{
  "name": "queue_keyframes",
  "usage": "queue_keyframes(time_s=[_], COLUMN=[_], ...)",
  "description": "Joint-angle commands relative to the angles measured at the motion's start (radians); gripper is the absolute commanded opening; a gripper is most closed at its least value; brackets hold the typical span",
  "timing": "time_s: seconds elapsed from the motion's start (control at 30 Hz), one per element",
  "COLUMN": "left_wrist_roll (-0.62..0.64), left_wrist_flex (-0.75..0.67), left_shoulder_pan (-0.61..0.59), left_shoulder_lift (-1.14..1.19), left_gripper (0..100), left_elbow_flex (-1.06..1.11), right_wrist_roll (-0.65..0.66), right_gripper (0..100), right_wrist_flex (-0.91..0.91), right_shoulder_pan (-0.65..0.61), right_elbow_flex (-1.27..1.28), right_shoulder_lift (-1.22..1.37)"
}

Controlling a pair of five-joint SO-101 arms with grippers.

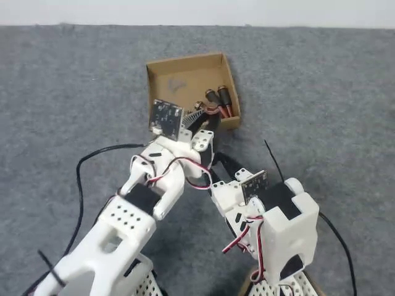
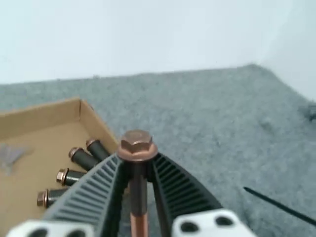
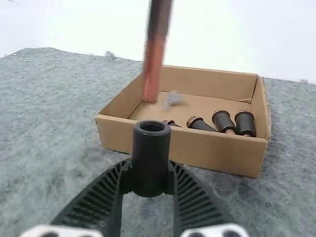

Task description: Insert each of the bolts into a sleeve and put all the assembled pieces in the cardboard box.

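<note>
**Table and box.** The grey carpeted table (image 1: 321,92) lies under everything. The cardboard box (image 3: 197,148) sits open just beyond both sets of jaws. My guess is the mating is done this close to it so that a finished piece needs only a short carry.

**Arms.**
- The left arm (image 1: 154,185) is stretched forward, with its wrist up at the near wall of the box.
- The right arm (image 1: 278,209) is folded back shorter, and its jaws sit lower and just short of the left ones.
- I take this stacking as deliberate: 1 part is presented from above and the other from below.

**Right gripper (image 3: 150,170).** The jaws are closed to the width of the sleeve (image 3: 151,158) and clamp its lower body. The sleeve stands upright between the fingertips, with its open bore rising clear above them and facing up to receive the bolt.

**Left gripper (image 2: 137,165).** The jaws are closed on the shank of the bolt (image 2: 136,145), just under the hex head. The head rests above the fingertips and the shank runs back between the jaws. From the right wrist view, the shank hangs tip-down above the right jaws. Its end is over the sleeve mouth but apart from it and not yet entered. I cannot tell from this angle whether the two are lined up in depth.

**Assembled pieces (image 3: 222,121).** There are 4, lying side by side inside the box at 1 end, beyond the right jaws.

**Judgement.** The step in hand is insertion of a 5th pair. The tip has to be centred over the bore before lowering, or it will catch the rim and tilt the sleeve.
</note>
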Motion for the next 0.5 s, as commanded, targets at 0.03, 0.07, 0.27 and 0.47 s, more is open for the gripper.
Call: queue_keyframes(time_s=[0.03,0.07,0.27,0.47], left_wrist_roll=[0.009,0.009,0.009,0.009], left_wrist_flex=[-0.029,-0.038,-0.104,-0.161], left_shoulder_pan=[0.012,0.012,0.011,0.011], left_shoulder_lift=[-0.044,-0.032,0.072,0.143], left_gripper=[1,1,1,1], left_elbow_flex=[0.012,0.013,0.012,0.013], right_wrist_roll=[0.02,0.02,0.02,0.02], right_gripper=[0.6,0.6,0.6,0.6], right_wrist_flex=[-0.002,-0.002,-0.002,-0.002], right_shoulder_pan=[0.015,0.015,0.022,0.024], right_elbow_flex=[0.023,0.023,0.023,0.023], right_shoulder_lift=[-0.007,-0.007,-0.007,-0.007])
